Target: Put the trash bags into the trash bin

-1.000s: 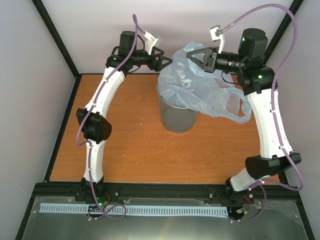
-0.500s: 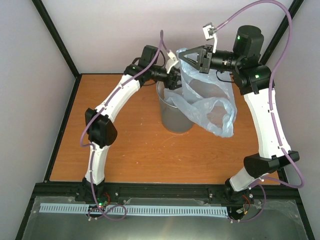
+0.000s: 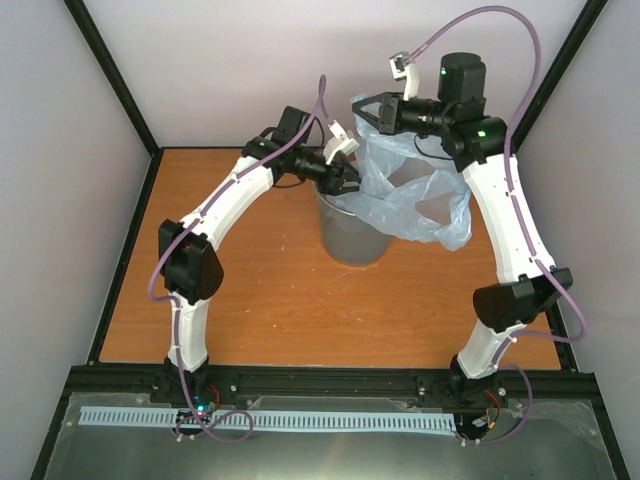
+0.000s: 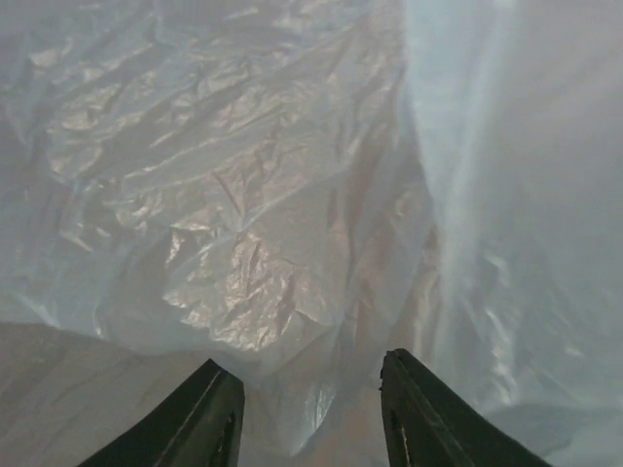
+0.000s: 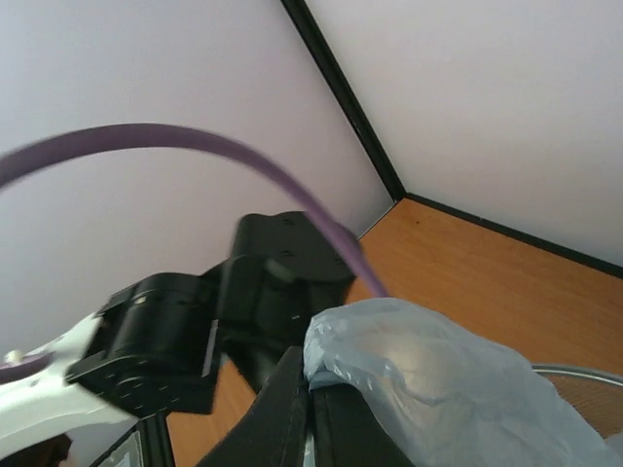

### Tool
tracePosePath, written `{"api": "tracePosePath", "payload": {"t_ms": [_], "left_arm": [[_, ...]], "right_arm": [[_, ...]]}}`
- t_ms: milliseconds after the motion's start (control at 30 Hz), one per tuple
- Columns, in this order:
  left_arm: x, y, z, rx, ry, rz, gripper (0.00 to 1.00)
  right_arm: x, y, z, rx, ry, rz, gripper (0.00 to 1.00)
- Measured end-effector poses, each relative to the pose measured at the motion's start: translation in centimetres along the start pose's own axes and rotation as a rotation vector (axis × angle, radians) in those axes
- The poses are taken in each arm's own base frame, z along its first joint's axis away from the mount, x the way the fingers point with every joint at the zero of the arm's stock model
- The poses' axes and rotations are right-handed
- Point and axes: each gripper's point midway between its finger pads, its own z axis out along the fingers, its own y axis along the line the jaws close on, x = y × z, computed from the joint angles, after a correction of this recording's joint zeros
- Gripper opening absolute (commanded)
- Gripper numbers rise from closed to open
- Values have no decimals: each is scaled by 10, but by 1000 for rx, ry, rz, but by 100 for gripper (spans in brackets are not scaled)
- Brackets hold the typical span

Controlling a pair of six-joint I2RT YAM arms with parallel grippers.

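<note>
**Top view.** The bin point(image 3: 350, 240), a round, slightly tapered, translucent grey tub with a thin rim, stands upright at the far middle of the orange wood-grain surface point(image 3: 250, 300). The bag point(image 3: 415, 190) is thin, pale blue, crinkled film. It hangs from the right tool point(image 3: 372, 112) above the bin's far right rim, and most of its bulk billows outside to the right. The left tool point(image 3: 345, 180) sits at the bin's far left rim, against the film. I judge the step to be feeding the bag into the mouth. Next, the loose film needs to be brought over the opening and pressed down before the right tool lets go, or it may slide off outside.

**Left wrist.** The left tool point(image 4: 302, 362) has its fingers spread apart and grips nothing. Glossy, wrinkled film fills the view just ahead.

**Right wrist.** The right tool point(image 5: 310, 389) is pinched closed on a soft fold of the bag point(image 5: 428, 375). The bin point(image 5: 579, 375) shows as a rim arc at lower right.
</note>
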Motion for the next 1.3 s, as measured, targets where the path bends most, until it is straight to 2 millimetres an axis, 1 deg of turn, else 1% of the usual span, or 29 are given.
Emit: {"api": "tracePosePath", "payload": {"t_ms": [100, 133, 200, 267, 300, 433, 567, 667, 733, 833, 900, 967, 1033, 1067, 1133, 1200, 1267, 1300], "left_arm": [[5, -1, -7, -11, 2, -27, 37], [6, -2, -11, -16, 1, -41, 39], [7, 2, -25, -38, -13, -73, 52], [2, 11, -43, -69, -40, -87, 61], [-1, 16, -55, -89, -56, -98, 64], [-12, 29, -90, -145, -109, -109, 68], [-26, 36, -128, -224, -170, -110, 71], [-43, 41, -144, -280, -215, -104, 74], [-57, 47, -148, -306, -243, -89, 74], [-79, 66, -145, -343, -281, -45, 74], [-87, 80, -138, -359, -295, -22, 74], [-90, 96, -125, -372, -296, 1, 73], [-87, 103, -106, -365, -278, 24, 72], [-84, 102, -93, -351, -263, 34, 70], [-79, 93, -69, -311, -234, 50, 64], [-71, 78, -47, -257, -202, 62, 60], [-60, 61, -28, -197, -167, 67, 56], [-55, 54, -21, -176, -153, 64, 54]], "right_arm": [[5, -16, 15, 5, 22, 37, 3], [5, -19, 19, 4, 24, 42, 3], [3, -22, 26, -2, 23, 47, 3], [-1, -19, 31, -21, 16, 37, 3], [-3, -14, 33, -38, 13, 31, 3], [-3, 7, 37, -109, 19, 11, 3], [-1, 16, 38, -144, 30, 4, 3], [0, 20, 38, -167, 34, -2, 3], [2, 25, 38, -190, 43, -4, 3], [4, 35, 39, -233, 56, -13, 3], [9, 45, 42, -265, 69, -23, 3], [15, 58, 48, -300, 87, -36, 3], [21, 71, 52, -334, 104, -44, 3], [23, 76, 54, -346, 110, -47, 3], [26, 82, 55, -360, 117, -57, 3], [27, 82, 55, -359, 119, -67, 3], [27, 81, 55, -353, 117, -77, 3], [27, 80, 55, -350, 117, -79, 3]]}}
